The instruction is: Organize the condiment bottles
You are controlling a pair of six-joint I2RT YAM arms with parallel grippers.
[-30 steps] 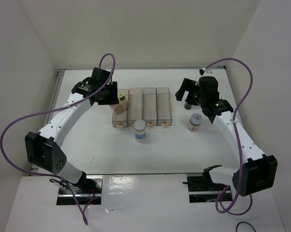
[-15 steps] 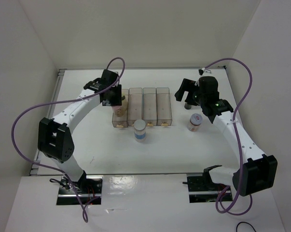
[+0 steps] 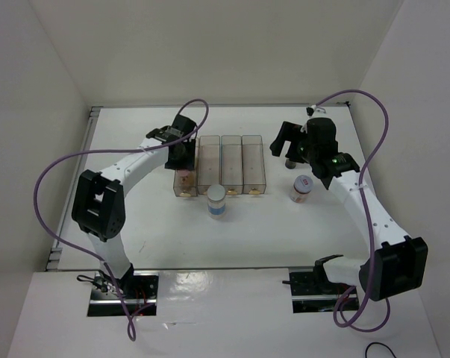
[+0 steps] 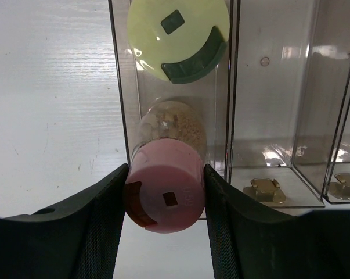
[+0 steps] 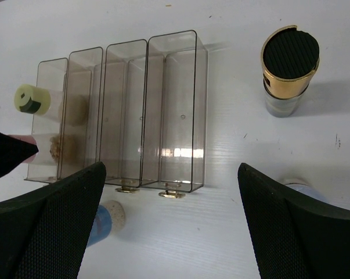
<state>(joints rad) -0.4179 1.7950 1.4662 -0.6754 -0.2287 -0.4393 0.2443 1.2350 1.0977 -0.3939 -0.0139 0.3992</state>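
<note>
Here, leftmost bin (image 4: pixel 119 87): yellow-green-capped jar (image 4: pixel 177 35) plus pink-capped jar (image 4: pixel 166 195) in left jaws' grip; right jaws wide.

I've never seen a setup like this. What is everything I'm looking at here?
bins: four, clear, side by side mid-table
yellow-green-capped jar: one, leftmost bin, far end
pink-capped jar: one, gripped at that bin's near end
blue-banded jar: one, white lid, in front of the bins
red-marked jar: one, white lid, right of the bins
dark jar: one, gold-rimmed black top, right of the bins, farther back
table: one, white
left end effector: black, shut on the pink-capped jar
right end effector: black, open, near the dark jar
</note>
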